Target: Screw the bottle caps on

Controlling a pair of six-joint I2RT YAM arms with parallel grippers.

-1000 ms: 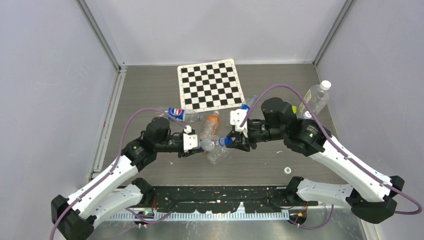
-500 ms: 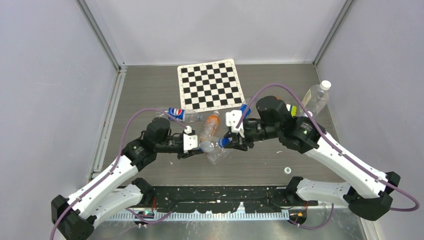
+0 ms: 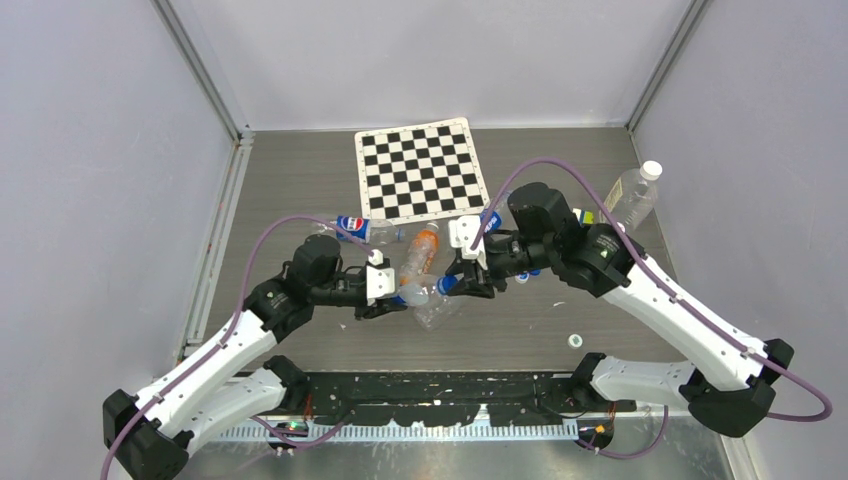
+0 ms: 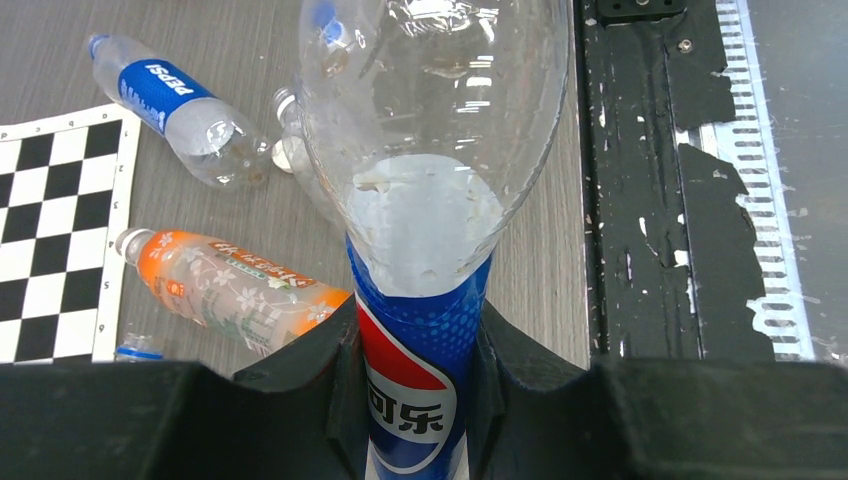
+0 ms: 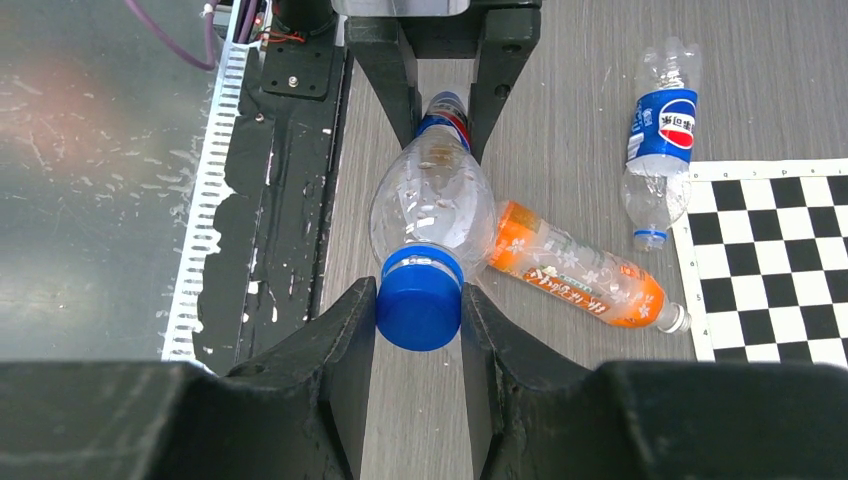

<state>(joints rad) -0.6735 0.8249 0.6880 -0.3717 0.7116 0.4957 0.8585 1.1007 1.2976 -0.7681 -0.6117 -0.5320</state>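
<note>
Nearest, just beyond the black strip (image 3: 450, 385) at the surface's (image 3: 300, 180) front edge, one white cap (image 3: 575, 341) lies alone, well apart from both arms. Behind it, the two grippers face each other with a clear bottle (image 4: 430, 120) lying sideways between them. The left gripper (image 4: 418, 330) is closed around the labelled bottom end of this bottle. The right gripper (image 5: 420, 305) is closed on the blue cap (image 5: 420, 310), which sits at the bottle's mouth. The bottle holds no liquid, only small drops on its inner wall.

Just behind, an orange bottle (image 3: 422, 250) lies on the surface, and a blue-labelled bottle (image 3: 360, 228) lies near it to the left. Farther back is the checkerboard (image 3: 420, 170), and a white-capped bottle (image 3: 632, 195) lies close to the right wall (image 3: 760, 150). Bare surface runs between the left arm and the left rail (image 3: 215, 250).
</note>
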